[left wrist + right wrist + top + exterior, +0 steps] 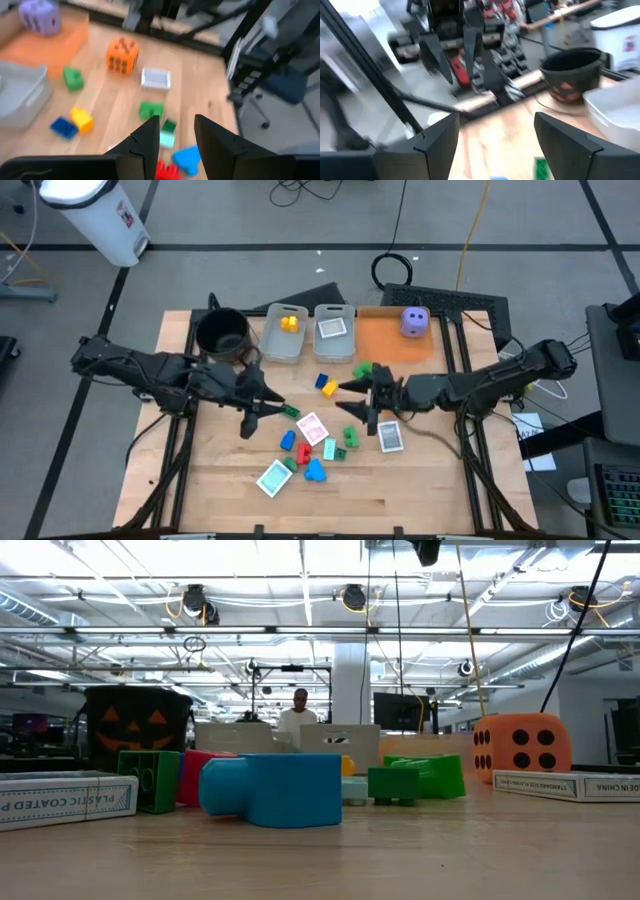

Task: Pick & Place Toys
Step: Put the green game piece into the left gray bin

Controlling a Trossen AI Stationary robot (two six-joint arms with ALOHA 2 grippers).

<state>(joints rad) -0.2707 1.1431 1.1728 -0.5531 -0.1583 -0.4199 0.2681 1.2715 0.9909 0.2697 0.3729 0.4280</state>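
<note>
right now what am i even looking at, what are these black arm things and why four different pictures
Two robot arms work at a wooden table. One picture looks straight down, one looks level across the tabletop, and two come from cameras on the arms' wrists. The left gripper and right gripper both hover open above the table, holding nothing. Scattered below are small plastic blocks and playing cards. An orange die shows in the level view. At the back stand a black pot, two clear bins and an orange tray with a purple die on it.
</note>
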